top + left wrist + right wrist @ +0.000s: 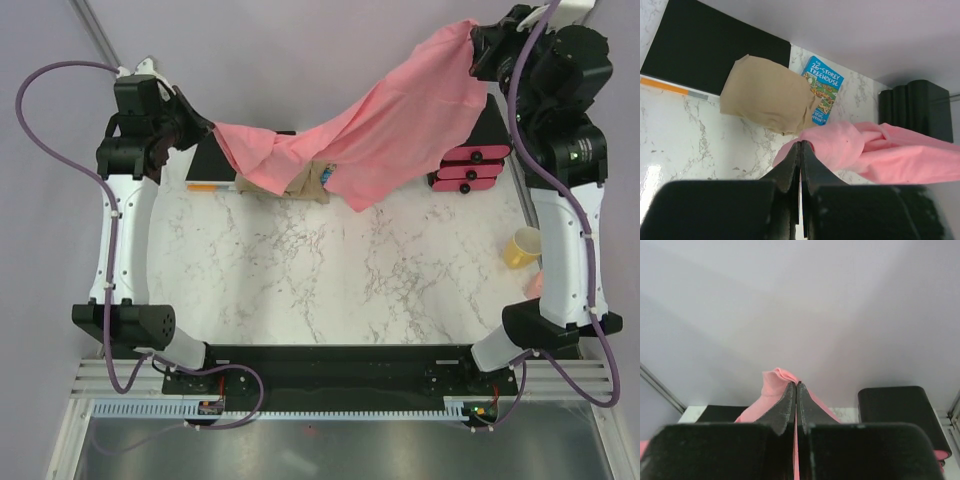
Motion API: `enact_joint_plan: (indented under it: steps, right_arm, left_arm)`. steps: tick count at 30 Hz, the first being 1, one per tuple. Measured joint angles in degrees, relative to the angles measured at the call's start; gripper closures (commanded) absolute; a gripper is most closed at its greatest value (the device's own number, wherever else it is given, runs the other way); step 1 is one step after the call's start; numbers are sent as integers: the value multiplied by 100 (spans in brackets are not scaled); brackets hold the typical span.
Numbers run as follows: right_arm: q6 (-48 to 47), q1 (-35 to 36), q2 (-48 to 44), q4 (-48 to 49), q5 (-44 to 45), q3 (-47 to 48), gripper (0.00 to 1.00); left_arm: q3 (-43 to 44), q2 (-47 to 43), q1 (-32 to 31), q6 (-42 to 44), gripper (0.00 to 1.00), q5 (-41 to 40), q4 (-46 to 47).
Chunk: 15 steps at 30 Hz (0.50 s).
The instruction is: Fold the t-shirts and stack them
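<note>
- Now the pink t-shirt (380, 140) hangs in the air btw the two arms, over the far part of the table (330, 290), and sags in the middle.
- The left gripper (205, 128) pinches one bunched end, jaws pressed together on the cloth.
- The right gripper (478, 45) pinches the other end, higher up & farther back, jaws pressed together w/ pink cloth poking out.
- Step in hand, I think: spread the shirt so it can lie flat.
- To do it well: pull the ends apart gently till the sag goes, bring both to the same height, then lay it on the bare near part of the table, low edge first.
- Don't tug hard. The cloth looks thin & could slip out.
- The low part hangs over a tan cloth lump (767, 95) & a blue book (821, 90). Can't tell if it touches them, but it may drag them.
- The table top is white w/ grey veins & looks smooth, so cloth should slide.
- Also there: black box (470, 165) w/ pink drawers far right, yellow cup (522, 247) near the right edge, black board (710, 50) far left, plain grey wall (300, 50) behind.
</note>
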Motion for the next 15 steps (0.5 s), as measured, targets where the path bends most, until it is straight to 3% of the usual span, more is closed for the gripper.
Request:
enact_joint_plan:
  steps: [4,8,15]
  right_arm:
    - [-4,0,-295,50,-85,44,100]
    - [55,0,-826,-15,-225,-605,100]
    - [435,0,-1818,-612,-664,-2227,100]
  left_arm:
    - [-87,-402,0,-2,98,33,52]
    - [-476,-920,0,-2,98,42,120]
    - [-2223,-1757,0,-2,98,315,168]
